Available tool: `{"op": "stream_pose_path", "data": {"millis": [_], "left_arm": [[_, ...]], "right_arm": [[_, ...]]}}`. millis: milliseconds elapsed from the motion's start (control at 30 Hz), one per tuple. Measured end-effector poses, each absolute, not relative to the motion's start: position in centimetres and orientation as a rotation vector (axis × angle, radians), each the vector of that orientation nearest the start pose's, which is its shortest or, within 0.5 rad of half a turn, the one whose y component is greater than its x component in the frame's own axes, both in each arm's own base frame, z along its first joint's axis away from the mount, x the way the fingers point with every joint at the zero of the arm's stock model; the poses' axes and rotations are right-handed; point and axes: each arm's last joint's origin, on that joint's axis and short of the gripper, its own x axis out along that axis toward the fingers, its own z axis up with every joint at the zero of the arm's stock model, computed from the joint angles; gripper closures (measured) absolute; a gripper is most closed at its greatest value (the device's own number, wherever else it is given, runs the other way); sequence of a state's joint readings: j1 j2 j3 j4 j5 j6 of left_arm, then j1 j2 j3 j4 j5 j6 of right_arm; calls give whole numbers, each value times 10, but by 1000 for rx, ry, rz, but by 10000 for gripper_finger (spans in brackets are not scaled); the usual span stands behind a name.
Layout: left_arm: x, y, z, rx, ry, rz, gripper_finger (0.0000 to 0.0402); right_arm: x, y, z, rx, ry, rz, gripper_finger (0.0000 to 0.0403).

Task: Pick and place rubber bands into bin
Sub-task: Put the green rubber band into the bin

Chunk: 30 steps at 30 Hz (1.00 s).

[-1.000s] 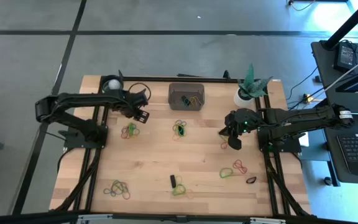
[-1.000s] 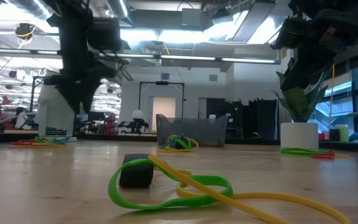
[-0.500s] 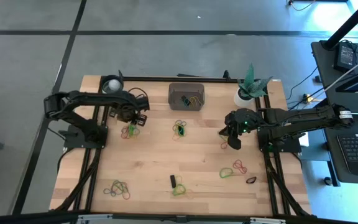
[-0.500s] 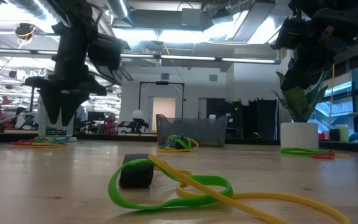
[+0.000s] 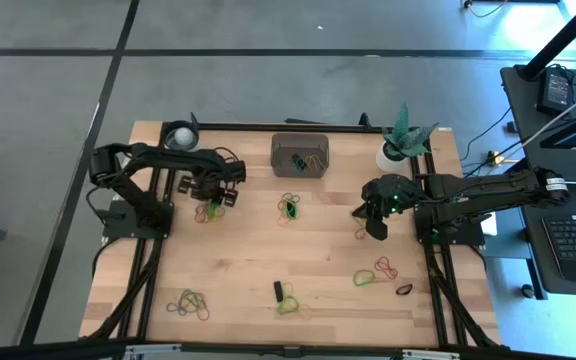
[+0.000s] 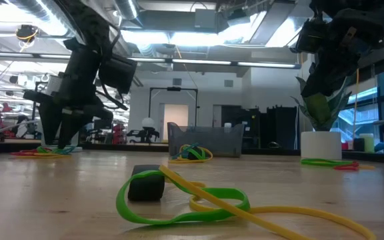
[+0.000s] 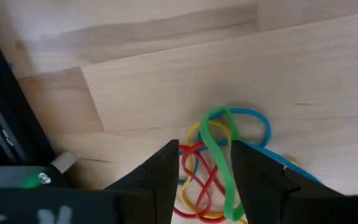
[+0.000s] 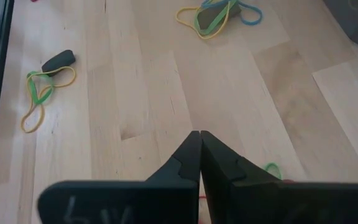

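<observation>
My left gripper is low over a tangle of rubber bands near the table's left side. It is open in the left wrist view, one finger on each side of a green loop that lies on red, yellow and blue ones. I cannot see any finger touching the bands. My right gripper is shut and empty, and hovers above a small green and red band pile right of centre. The dark bin stands at the far middle with a few bands inside it.
More band piles lie at the centre, near left, near middle beside a black piece and near right. A white cup and a white plant pot stand at the far edge. Black frame rails run along both sides.
My left gripper has moved from beside the white cup toward the table's near edge and come down onto the left band pile, tipping to point downward. My right arm has kept still. No band has moved.
</observation>
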State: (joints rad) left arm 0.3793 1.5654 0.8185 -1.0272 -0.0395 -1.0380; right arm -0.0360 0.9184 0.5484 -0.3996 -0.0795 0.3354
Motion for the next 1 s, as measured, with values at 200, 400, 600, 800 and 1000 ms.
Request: {"op": "stream_pose_path", "data": {"millis": [200, 400, 600, 800, 1000], "left_arm": [[207, 84, 150, -1029, 1415, 1218, 307], [207, 84, 150, -1035, 1410, 1227, 371], [207, 84, 150, -1046, 1409, 1228, 398], [207, 83, 150, -1062, 1418, 1215, 398], [207, 83, 150, -1035, 1419, 1221, 398]], "right_arm": [[179, -4, 213, 361, 769, -87, 391], [179, -4, 213, 357, 769, -86, 391], [179, -4, 213, 356, 769, -85, 391], [179, -4, 213, 351, 770, -83, 391], [179, -4, 213, 335, 770, -77, 391]]}}
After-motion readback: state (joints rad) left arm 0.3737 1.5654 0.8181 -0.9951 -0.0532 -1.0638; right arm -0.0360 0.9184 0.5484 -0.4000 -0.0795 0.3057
